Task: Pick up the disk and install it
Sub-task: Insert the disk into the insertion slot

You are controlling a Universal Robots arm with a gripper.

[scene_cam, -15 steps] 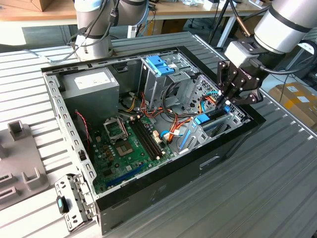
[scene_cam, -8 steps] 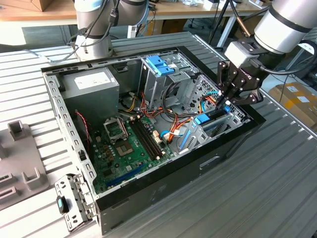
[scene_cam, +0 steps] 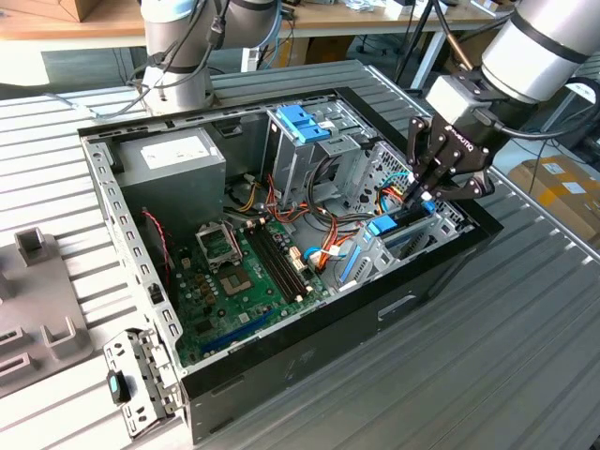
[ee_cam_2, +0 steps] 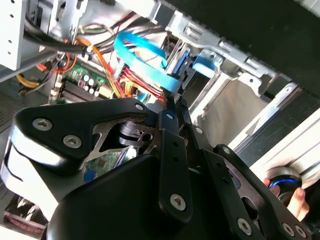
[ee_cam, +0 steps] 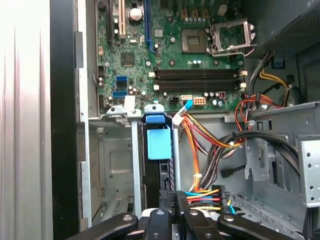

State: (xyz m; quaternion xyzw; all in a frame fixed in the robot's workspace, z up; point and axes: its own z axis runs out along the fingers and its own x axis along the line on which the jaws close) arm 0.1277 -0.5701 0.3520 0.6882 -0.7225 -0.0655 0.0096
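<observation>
A robotics lab: ribbed metal workbench (scene_cam: 525,337), opened computer case (scene_cam: 281,234), cardboard boxes (scene_cam: 562,187).

The disk (ee_cam: 159,150) stands on edge in the case's front bay, its blue rail tab facing up.
</observation>
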